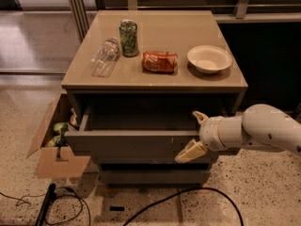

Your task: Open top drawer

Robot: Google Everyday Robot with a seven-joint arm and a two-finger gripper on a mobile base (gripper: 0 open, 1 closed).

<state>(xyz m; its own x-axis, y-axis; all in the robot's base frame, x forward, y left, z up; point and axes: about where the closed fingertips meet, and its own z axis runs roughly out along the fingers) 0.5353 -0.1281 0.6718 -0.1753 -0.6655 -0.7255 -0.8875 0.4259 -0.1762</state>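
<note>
1. The top drawer (127, 145) stands pulled part-way out, its front well forward of the tabletop's (164, 27) front edge and its dim interior showing.
2. The gripper (194, 134) is below the front-right corner, at the right end of the drawer front. One finger is inside the drawer and the other is on the outer face, spread wide apart around the panel.
3. Up top, a green can (128, 37) stands upright towards the back-left.
4. A clear bottle (104, 56) lies beside it, nearer the left edge.
5. A red can (160, 61) lies on its side mid-table, towards the front edge.
6. A white bowl (209, 59) sits towards the right edge.
7. On the floor past the left edge there's an open cardboard box (51, 145).
</note>
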